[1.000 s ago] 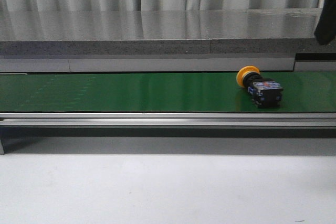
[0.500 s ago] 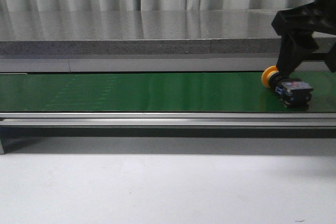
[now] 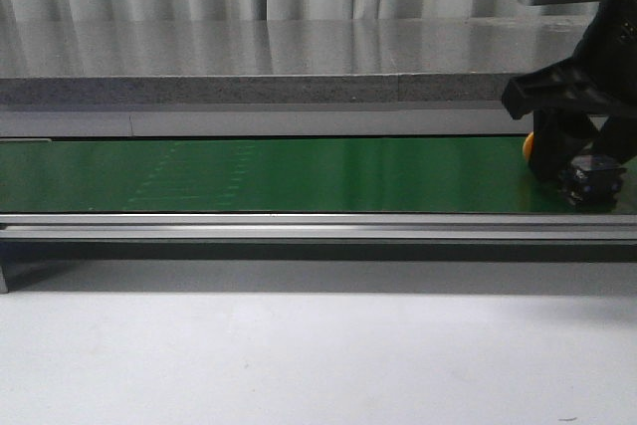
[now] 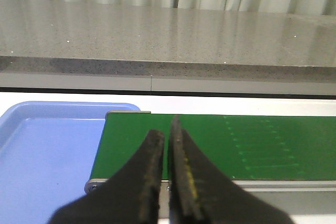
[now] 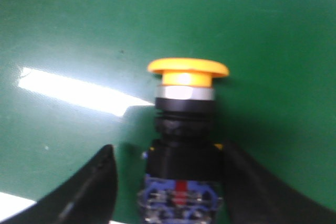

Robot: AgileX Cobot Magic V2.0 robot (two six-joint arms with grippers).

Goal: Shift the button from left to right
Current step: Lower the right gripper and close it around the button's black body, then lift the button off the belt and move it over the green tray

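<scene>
The button (image 5: 185, 145) lies on the green belt (image 3: 299, 174) near its right end, between the spread fingers of the right gripper (image 5: 168, 187), apparently untouched. The left gripper (image 4: 168, 171) is clenched, empty.

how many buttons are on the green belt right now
1. The button lies on its side at the right end of the green belt, between the right gripper fingers. No others visible.
</scene>
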